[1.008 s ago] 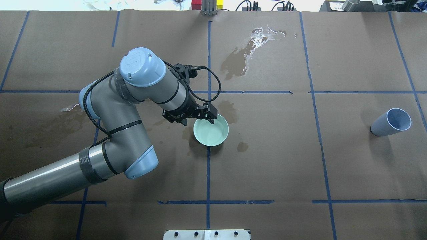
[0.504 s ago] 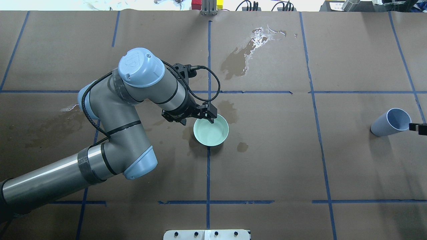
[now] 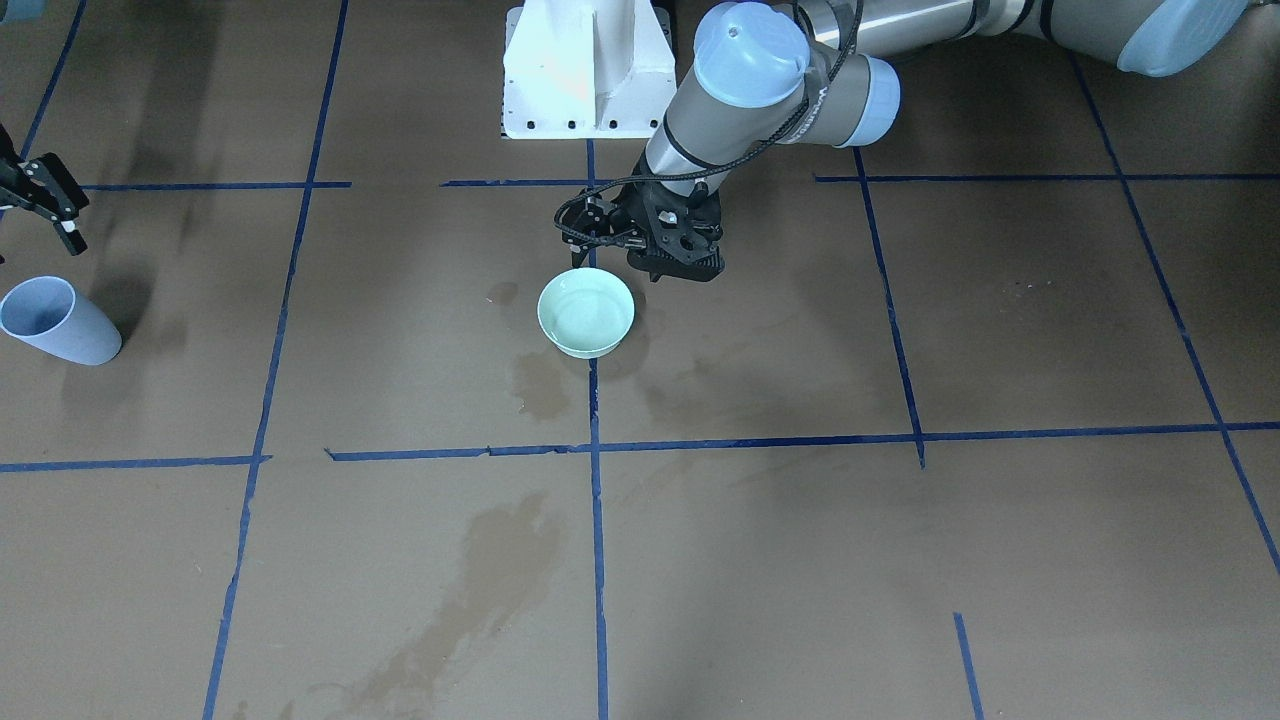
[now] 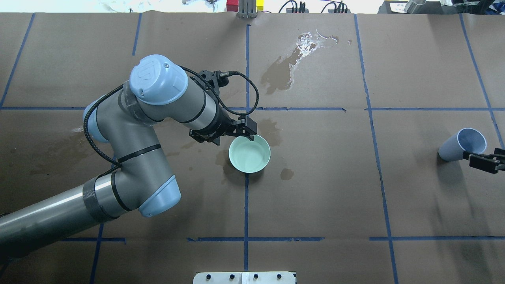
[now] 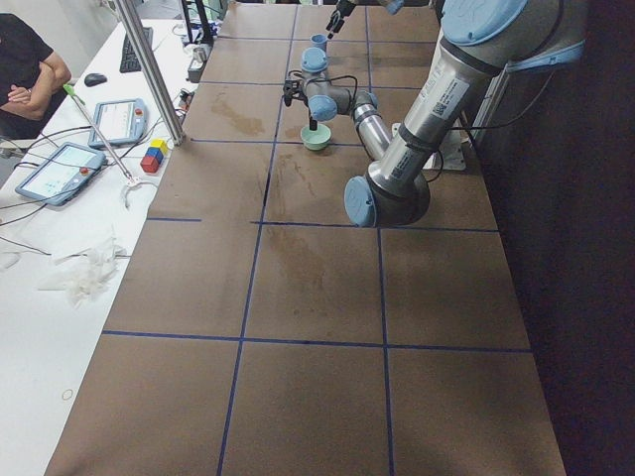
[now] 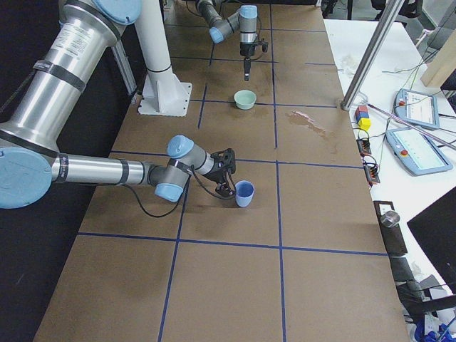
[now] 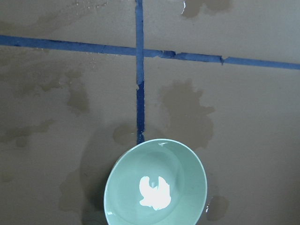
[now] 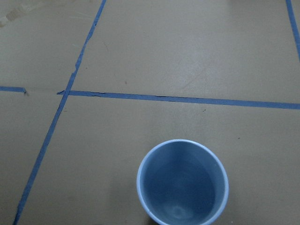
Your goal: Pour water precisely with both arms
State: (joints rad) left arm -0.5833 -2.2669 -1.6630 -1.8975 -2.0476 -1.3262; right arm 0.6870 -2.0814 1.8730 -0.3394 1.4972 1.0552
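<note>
A pale green bowl (image 4: 249, 154) stands at the table's middle with a shallow pool of clear water (image 7: 154, 193) in it. My left gripper (image 4: 249, 135) hangs above the bowl's far rim, apart from it. Its jaws are wide open. A light blue cup (image 4: 461, 145) stands upright at the right. The right wrist view looks down into the cup (image 8: 183, 185); I cannot tell whether it holds water. My right gripper (image 4: 470, 159) is open and empty, right beside the cup on its near-right side.
The table is covered in brown paper (image 4: 315, 197) with a blue tape grid. A glinting spill (image 4: 305, 43) lies at the far middle. Damp stains (image 4: 287, 173) surround the bowl. The white pedestal (image 3: 585, 70) stands at the near edge.
My left gripper has risen only slightly above the bowl's rim; the bowl has stayed put. My right gripper has come in from the right edge up to the cup.
</note>
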